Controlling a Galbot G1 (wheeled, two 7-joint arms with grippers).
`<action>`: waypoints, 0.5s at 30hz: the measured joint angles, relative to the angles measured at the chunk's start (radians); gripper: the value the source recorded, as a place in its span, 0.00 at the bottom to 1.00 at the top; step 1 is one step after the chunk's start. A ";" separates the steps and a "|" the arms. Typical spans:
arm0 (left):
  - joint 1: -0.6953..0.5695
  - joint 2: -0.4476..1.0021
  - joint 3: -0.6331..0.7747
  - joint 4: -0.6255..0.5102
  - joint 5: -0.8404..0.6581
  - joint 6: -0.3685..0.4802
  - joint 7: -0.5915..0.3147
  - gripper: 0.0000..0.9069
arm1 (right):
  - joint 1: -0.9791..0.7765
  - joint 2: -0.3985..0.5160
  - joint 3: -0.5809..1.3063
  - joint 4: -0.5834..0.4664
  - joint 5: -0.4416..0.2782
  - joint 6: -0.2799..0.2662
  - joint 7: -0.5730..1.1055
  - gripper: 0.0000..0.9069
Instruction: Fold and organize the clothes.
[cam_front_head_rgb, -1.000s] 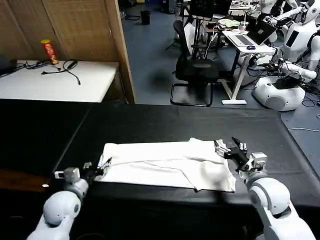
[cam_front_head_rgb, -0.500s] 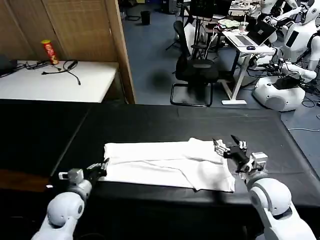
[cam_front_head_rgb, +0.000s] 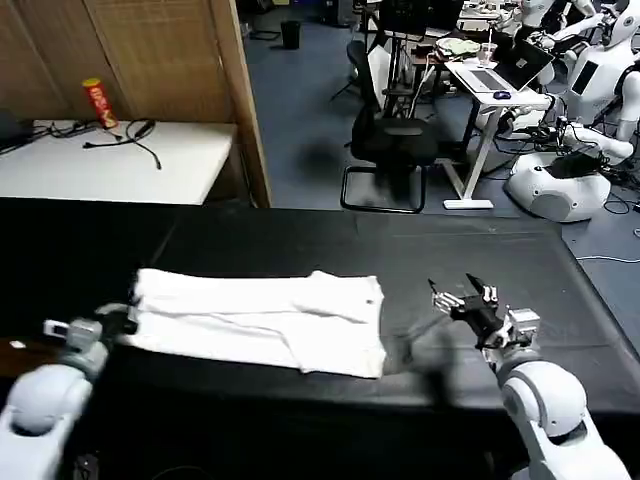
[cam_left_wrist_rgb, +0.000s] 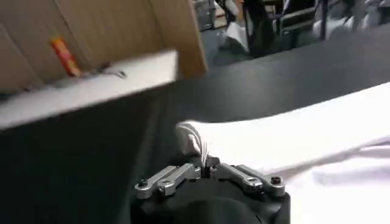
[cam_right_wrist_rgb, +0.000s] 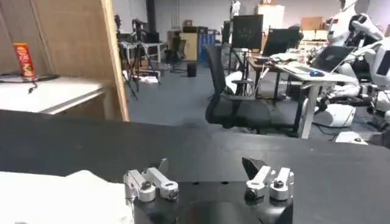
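Pinching T-shirt (cam_left_wrist_rgb: 292, 143) hem, left gripper (cam_left_wrist_rgb: 204, 163)

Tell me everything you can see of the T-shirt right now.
The T-shirt is plain white, soft cotton by its look, folded into a long flat band with layered folds and a few creases. No print shows. It lies flat on the black table, left of centre. The left gripper is shut on its left end, fabric pinched between the fingers. The right gripper is open, apart from it.

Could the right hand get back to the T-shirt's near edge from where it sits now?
Probably yes. The right hand is open above bare black table, apart from the T-shirt, with nothing lying between them. The left hand grips the far end.
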 joint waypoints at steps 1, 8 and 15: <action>0.002 0.010 0.000 -0.002 -0.001 0.000 -0.001 0.00 | -0.003 0.003 0.002 0.002 -0.004 0.001 0.000 0.97; 0.009 -0.033 0.045 -0.082 -0.012 0.041 -0.035 0.00 | -0.032 0.014 0.024 0.023 -0.025 0.004 0.000 0.97; -0.013 -0.175 0.164 -0.212 -0.108 0.096 -0.094 0.00 | -0.067 0.021 0.054 0.038 -0.039 0.009 -0.003 0.97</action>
